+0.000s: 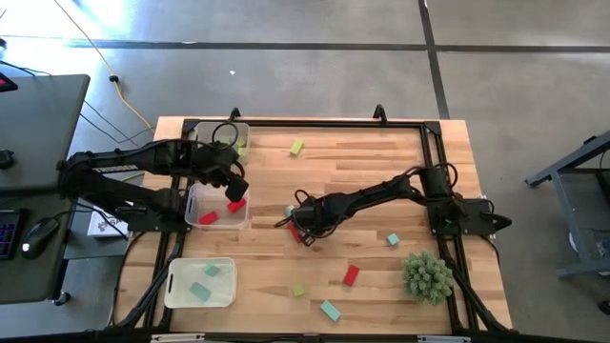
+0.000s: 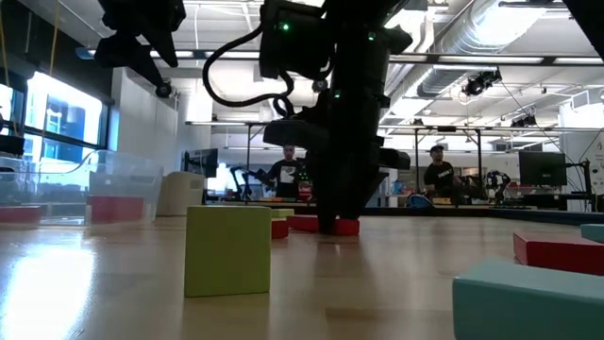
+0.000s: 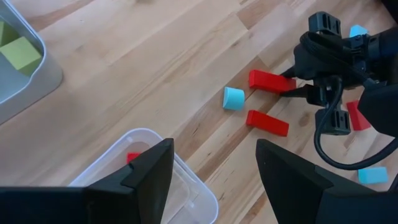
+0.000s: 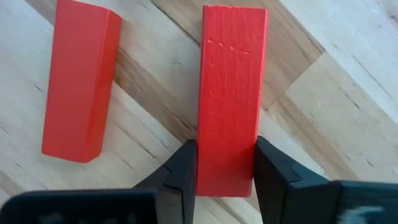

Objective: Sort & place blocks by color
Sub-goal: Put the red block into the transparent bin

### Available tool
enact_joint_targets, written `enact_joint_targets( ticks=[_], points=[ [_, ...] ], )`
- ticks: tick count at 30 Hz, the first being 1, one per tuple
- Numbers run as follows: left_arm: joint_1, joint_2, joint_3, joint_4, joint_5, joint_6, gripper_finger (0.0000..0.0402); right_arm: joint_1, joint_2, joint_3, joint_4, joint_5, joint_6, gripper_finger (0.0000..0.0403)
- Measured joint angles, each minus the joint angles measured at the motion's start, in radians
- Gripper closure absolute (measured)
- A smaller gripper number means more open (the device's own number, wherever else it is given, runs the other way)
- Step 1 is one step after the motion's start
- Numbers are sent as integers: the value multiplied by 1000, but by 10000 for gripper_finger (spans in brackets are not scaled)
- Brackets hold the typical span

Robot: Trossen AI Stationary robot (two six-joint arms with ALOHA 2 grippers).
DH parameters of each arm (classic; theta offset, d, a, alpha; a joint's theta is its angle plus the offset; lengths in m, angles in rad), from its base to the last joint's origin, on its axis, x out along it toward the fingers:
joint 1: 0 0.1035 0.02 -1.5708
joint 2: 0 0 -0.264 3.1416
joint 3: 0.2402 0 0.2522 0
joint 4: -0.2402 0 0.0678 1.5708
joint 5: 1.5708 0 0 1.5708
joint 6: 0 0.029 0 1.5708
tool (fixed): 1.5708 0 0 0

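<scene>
Right wrist view: the right pincer [image 4: 225, 171] is clamped on a long red rectangular block [image 4: 230, 99] lying on the wooden tabletop [image 4: 323, 93] near its middle, a second red bar [image 4: 81, 78] just beside it. The left pincer [image 3: 214, 180], fingers apart, hovers over a clear plastic bin [image 3: 186, 193] holding red blocks.

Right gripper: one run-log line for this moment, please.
right gripper: fingers shut on red bar, on table | second red bar: beside, apart | left gripper: open above red-block bin
</scene>
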Motion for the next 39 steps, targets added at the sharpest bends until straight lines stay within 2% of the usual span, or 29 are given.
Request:
enact_joint_targets(
  ticks=[6,10,14,27,33,39],
  points=[
    [0,0,0,0,0,25,185,0,-1,17,-21,-7,-53,309],
    [0,0,0,1,0,4,184,2,10,87,-63,-41,-80,309],
    [13,0,0,8,5,-46,184,5,7,185,-75,-28,-128,309],
    [211,1,0,126,264,52,186,7,3,464,-99,175,-304,309],
    [282,2,0,192,354,-8,186,7,2,530,-102,310,-416,309],
    [296,13,0,258,429,-34,186,0,1,539,-81,411,-546,309]
  ],
)
